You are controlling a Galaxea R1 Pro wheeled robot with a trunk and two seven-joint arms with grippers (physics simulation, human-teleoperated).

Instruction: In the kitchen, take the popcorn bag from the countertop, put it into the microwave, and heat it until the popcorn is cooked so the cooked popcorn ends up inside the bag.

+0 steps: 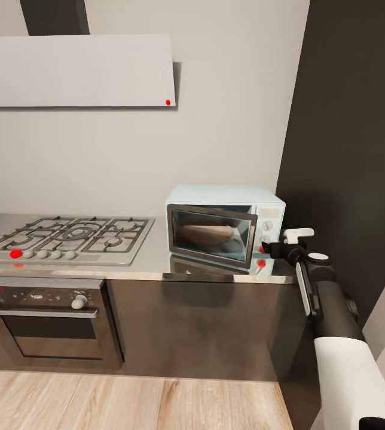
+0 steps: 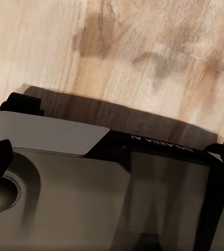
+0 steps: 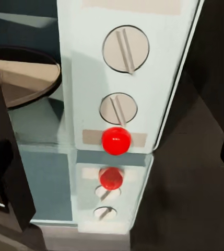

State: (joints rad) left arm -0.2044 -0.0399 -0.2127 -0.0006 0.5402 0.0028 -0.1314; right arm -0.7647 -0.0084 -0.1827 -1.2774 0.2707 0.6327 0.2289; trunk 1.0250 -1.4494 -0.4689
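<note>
The right gripper [image 1: 274,246] is raised just in front of the microwave's [image 1: 222,230] control panel [image 3: 123,68], level with the red button [image 3: 116,140] under its two knobs; its dark fingers [image 3: 2,172] frame the panel on either side in the right wrist view, spread apart with nothing between them, and whether a fingertip touches the panel cannot be told. The microwave stands at the right end of the countertop [image 1: 150,270], beside the dark wall panel [image 1: 348,149], its door [image 1: 211,235] hanging slightly ajar. Through the glass a tan rounded shape, apparently the turntable plate [image 1: 207,233], sits inside the cavity. Toward the counter's left end lies the gas hob [image 1: 67,237], with the built-in oven [image 1: 46,319] beneath it and the white hood [image 1: 76,70] above. The left wrist view looks down over the robot's dark base [image 2: 158,172] and the wood floor [image 2: 143,47]; the left gripper's jaw state cannot be told.
</note>
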